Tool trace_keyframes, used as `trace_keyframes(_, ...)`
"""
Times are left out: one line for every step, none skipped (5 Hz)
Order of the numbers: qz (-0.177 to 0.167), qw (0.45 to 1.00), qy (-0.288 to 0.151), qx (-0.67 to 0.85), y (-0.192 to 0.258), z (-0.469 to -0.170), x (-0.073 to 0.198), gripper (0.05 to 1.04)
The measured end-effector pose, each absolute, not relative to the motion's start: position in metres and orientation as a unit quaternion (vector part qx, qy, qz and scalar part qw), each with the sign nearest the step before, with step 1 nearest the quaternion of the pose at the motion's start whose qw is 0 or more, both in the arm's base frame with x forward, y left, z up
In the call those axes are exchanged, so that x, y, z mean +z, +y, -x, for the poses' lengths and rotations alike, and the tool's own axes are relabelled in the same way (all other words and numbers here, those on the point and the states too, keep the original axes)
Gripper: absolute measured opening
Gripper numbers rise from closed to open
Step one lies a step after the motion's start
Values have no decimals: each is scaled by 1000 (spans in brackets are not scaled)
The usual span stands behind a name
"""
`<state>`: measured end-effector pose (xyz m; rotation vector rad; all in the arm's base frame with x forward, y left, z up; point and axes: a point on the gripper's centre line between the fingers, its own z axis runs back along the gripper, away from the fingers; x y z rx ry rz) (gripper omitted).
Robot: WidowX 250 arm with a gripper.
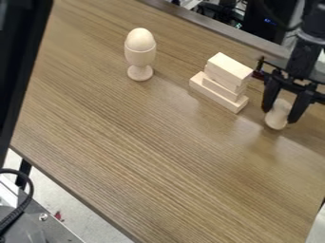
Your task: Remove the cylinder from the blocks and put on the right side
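Toward the right edge of the table [171, 156], the gripper [280, 116] has its two fingers closed on the wooden cylinder [277, 119], just right of the stacked blocks [226, 77]; whether it touches the tabletop, I cannot tell. Left of the stack, toward the far edge, a wooden egg [140, 38] sits upright in an egg cup [140, 59].

Here's the pale, rounded wooden cylinder [277, 118], slightly tilted in my end effector [280, 116], right of the blocks [223, 79]! Those pale wooden blocks sit stacked on the table [158, 156], far right, longest one lowest.
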<state>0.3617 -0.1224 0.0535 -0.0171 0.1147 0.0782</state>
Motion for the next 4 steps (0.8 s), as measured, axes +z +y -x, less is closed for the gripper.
trace_keyframes(11,997,56,44,-122,-362,52,834)
trace_keyframes(17,997,50,52,-117,-364,57,1006)
trace_keyframes(25,997,13,69,-106,-368,92,1001)
trace_keyframes(34,993,-44,104,-84,-370,142,1001)
